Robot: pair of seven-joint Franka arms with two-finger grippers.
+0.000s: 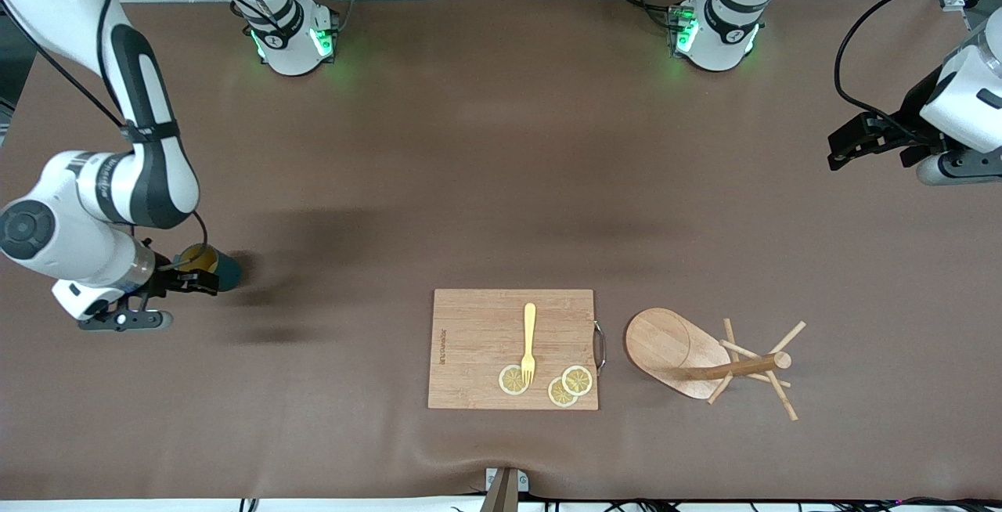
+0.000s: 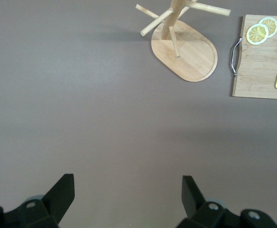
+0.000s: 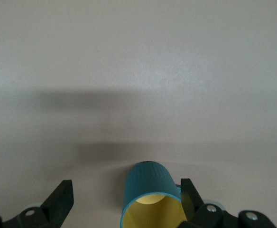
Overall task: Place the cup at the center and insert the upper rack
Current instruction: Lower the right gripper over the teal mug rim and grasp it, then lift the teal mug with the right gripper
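- The right tool (image 1: 188, 277) is low at the right arm's end of the bench (image 1: 485, 183), and its fingers are spread wide.
- The cup (image 1: 211, 265) is below these fingers. In the right wrist view the cup (image 3: 150, 197) appears close to one finger (image 3: 193, 199), while the second finger (image 3: 60, 202) stands clearly apart from it, so the tool is not closed on the cup.
- The cup seems to stand upright, with the yellow inside turned toward the wrist camera; I cannot tell this for certain.
- The upper rack (image 1: 704, 359) stands upright on the bench, toward the left arm's end, just beside the cutting board (image 1: 477, 340). Its oval base (image 1: 665, 344) lies flat and its pegs (image 1: 783, 340) point outward.
- On the cutting board there are a yellow fork (image 1: 529, 340) and three lemon slices (image 1: 564, 387).
- The left tool (image 1: 853, 144) waits in the air over the left arm's end of the bench, with its fingers wide and nothing between them.
- In the left wrist view the upper rack (image 2: 186, 45) is well apart from the left tool (image 2: 128, 197).
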